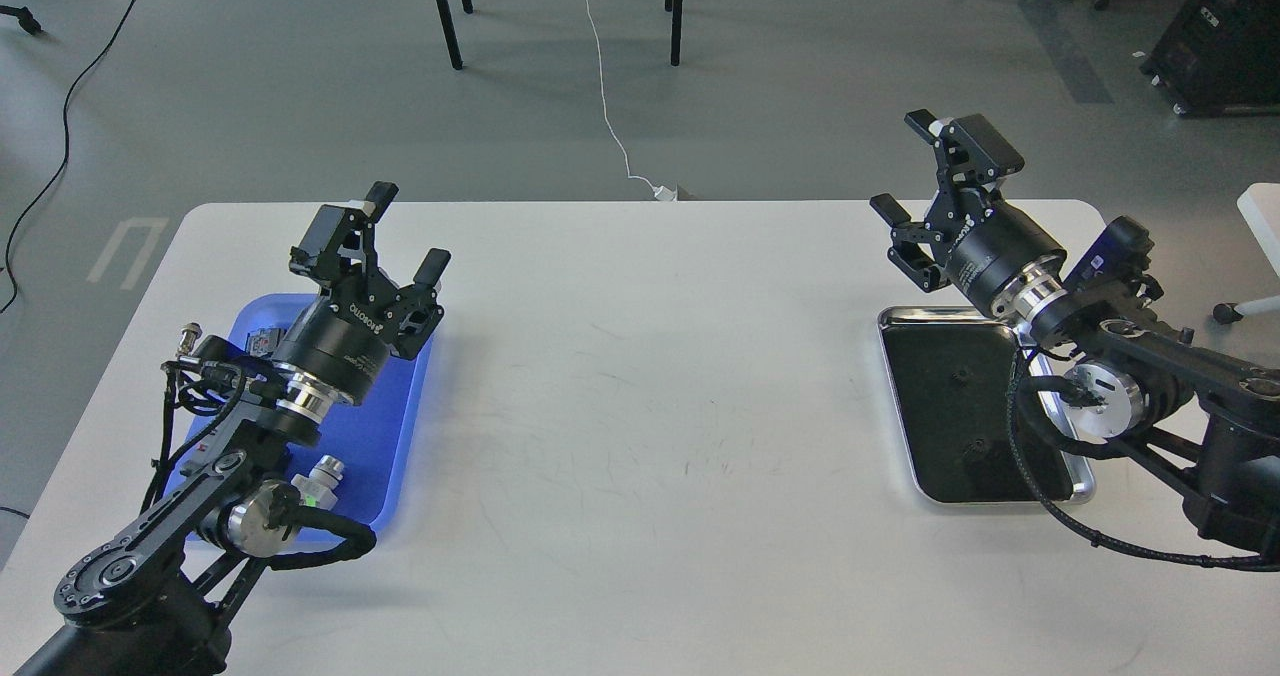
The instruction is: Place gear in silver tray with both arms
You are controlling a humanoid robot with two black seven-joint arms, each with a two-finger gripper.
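My left end effector (408, 228) hangs wide over the blue tray (395, 426); my right end effector (905, 168), wide, beyond the silver tray (893, 396).

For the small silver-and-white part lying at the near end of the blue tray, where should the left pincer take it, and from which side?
Take the small silver-and-white part across its narrow silver top, coming from above. It stands out from the blue tray, and the left arm covers its lower left side, so a side approach looks blocked. The left pincer is open and empty, beyond the tray's far end. Whether this is the gear, I cannot tell.
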